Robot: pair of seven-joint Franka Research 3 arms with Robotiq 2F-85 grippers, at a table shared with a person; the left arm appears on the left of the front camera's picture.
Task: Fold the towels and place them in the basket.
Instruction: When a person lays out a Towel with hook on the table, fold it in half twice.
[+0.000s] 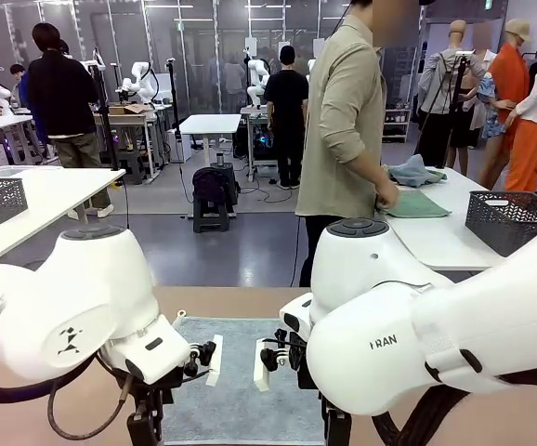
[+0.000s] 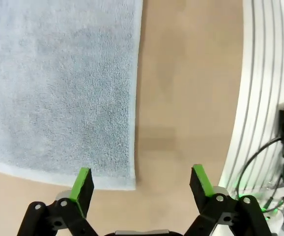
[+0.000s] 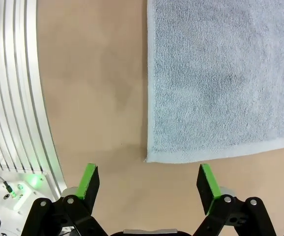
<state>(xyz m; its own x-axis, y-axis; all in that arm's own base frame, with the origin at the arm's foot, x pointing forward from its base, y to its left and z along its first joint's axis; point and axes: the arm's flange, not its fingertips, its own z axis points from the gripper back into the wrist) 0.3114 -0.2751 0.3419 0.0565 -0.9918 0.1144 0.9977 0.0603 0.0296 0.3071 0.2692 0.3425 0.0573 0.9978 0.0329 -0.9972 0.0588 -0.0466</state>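
Now grey-blue towel (image 1: 241, 390) flat on table (image 1: 241, 302), by robot-side edge. Left gripper (image 2: 141, 178) spread wide over near towel corner; right gripper (image 3: 147, 177) likewise, opposite corner. Likely soft, limp, light: pinch corners, expect sag.

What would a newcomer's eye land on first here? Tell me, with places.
The white left arm and right arm crowd the foreground over a pale grey-blue terry towel spread flat on the tan table. The left gripper and right gripper hang open, each by a corner of that towel. Behind, a person in an olive shirt handles a green towel on a white table near a dark wire-mesh basket.
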